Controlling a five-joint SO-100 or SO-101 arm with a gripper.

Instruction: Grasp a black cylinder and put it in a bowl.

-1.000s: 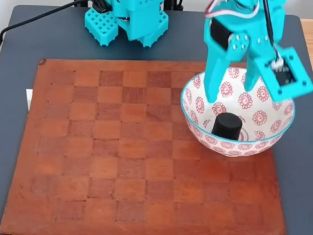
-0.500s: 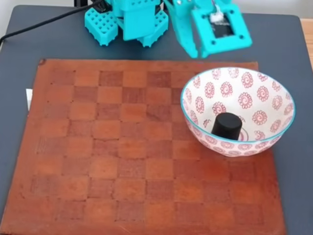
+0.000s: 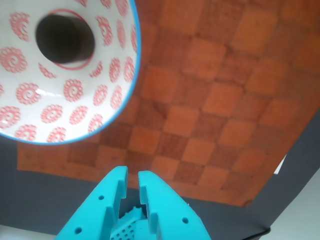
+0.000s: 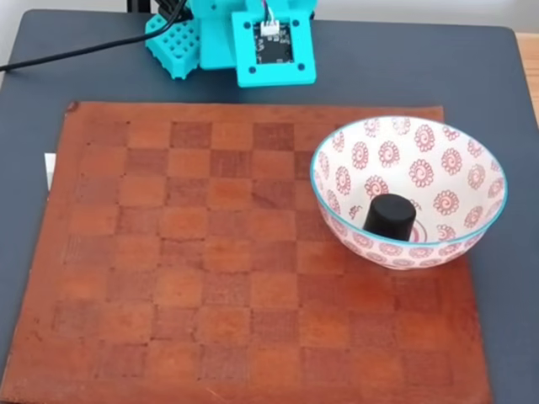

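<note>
Table: dark slate-grey top, matte, rounded corners at the far edge as my fixed view showed it. Board: brown leather-like checkerboard mat of alternating lighter and darker squares, laid flat on the table and covering most of it; edges worn, one far corner rounded. Cable: black, ran across the table's far left corner. Paper: small white slip, peeked from under the board's left edge. Surround: pale surface beyond the table at the far left; a strip of light wood at the right. Lighting: soft, even, without hard shadows.
</note>
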